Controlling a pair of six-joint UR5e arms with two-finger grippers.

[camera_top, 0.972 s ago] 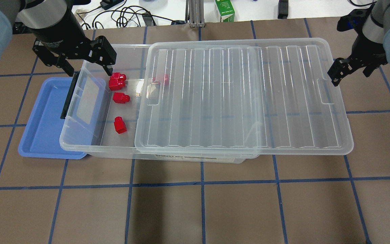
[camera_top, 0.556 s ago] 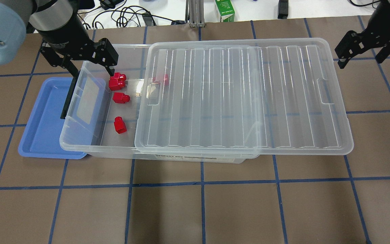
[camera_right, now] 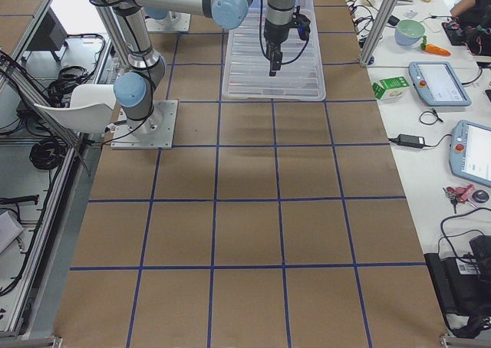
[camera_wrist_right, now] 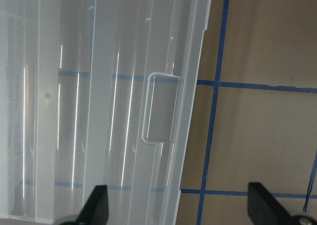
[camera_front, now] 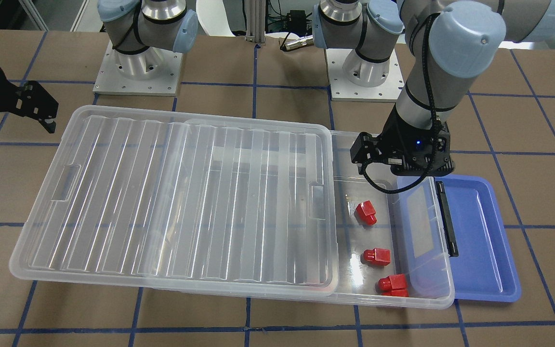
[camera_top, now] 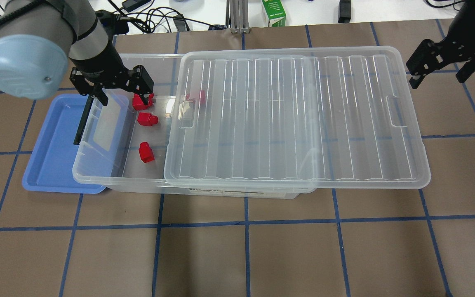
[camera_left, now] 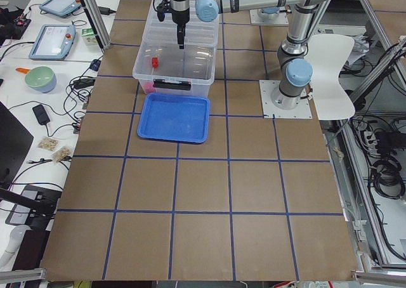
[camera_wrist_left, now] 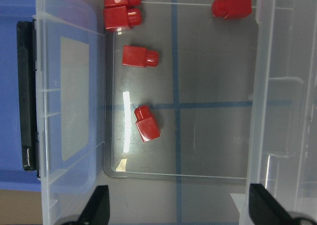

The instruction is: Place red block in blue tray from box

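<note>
The clear box (camera_top: 97, 179) has its ribbed lid (camera_top: 295, 115) slid to the right, so its left end is open. Four red blocks (camera_top: 146, 152) (camera_top: 147, 119) (camera_top: 140, 104) lie in the open end, and another (camera_top: 198, 97) shows through the lid. The left wrist view shows several red blocks (camera_wrist_left: 146, 129) on the box floor. The blue tray (camera_top: 56, 144) lies partly under the box's left end. My left gripper (camera_top: 126, 98) is open and empty over the far part of the open end. My right gripper (camera_top: 438, 78) is open and empty beyond the lid's far right corner.
A black latch (camera_top: 83, 121) sits on the box's left end, over the tray. The right wrist view shows the lid's handle recess (camera_wrist_right: 158, 108) and bare table beside it. A green carton (camera_top: 273, 12) and cables lie past the table's far edge.
My left gripper has moved right and down over the box's open end, close to the far pair of red blocks. My right gripper has drawn back from the lid's right edge.
</note>
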